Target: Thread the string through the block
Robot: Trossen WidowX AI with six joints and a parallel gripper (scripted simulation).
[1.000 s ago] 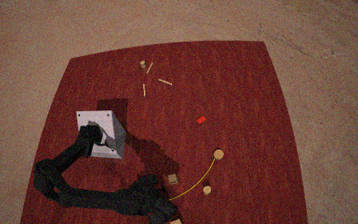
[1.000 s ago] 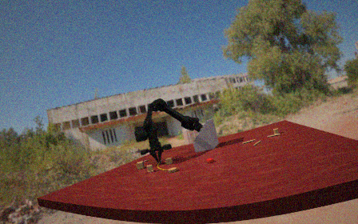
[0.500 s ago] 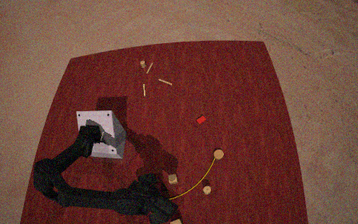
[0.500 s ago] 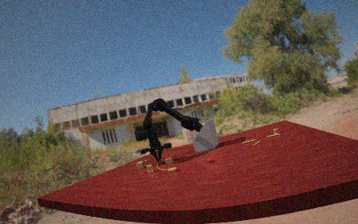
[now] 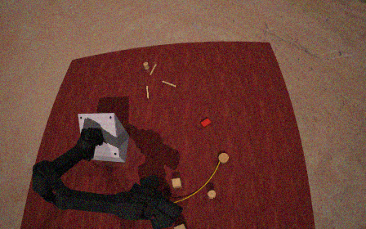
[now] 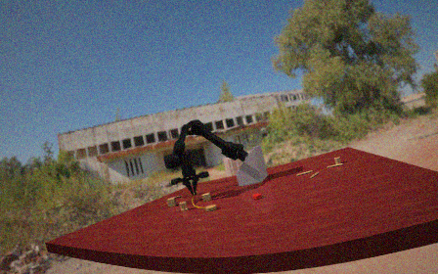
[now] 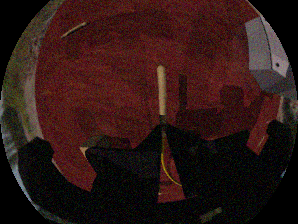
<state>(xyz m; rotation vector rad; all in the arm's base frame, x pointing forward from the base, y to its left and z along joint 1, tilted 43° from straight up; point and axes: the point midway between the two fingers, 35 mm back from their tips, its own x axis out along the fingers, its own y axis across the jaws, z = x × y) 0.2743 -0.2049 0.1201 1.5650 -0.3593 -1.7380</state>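
Note:
My gripper [image 6: 194,192] [image 7: 162,128] is shut on one end of the thin wooden stick [image 7: 161,92]. The stick points straight away from the fingertips, and its shadow lies apart from it, so it is off the table. The yellow string [image 5: 205,186] [image 7: 169,171] curves from the fingertips to the round wooden button [image 5: 223,157] [image 6: 210,207]. One wooden block [image 5: 176,182] [image 6: 206,197] stands near the gripper. Another wooden block [image 5: 180,226] [image 6: 171,202] lies past it at the top view's bottom edge. I cannot see a hole in either.
A short wooden cylinder [image 5: 211,194] [image 6: 183,205] stands near the string. A red block [image 5: 206,122] [image 6: 257,196] lies farther off. Loose sticks [image 5: 169,83] and a small peg [image 5: 145,65] lie at the far side. Another loose stick [image 7: 74,30] shows in the wrist view. The arm's light grey base [image 5: 107,149] is behind.

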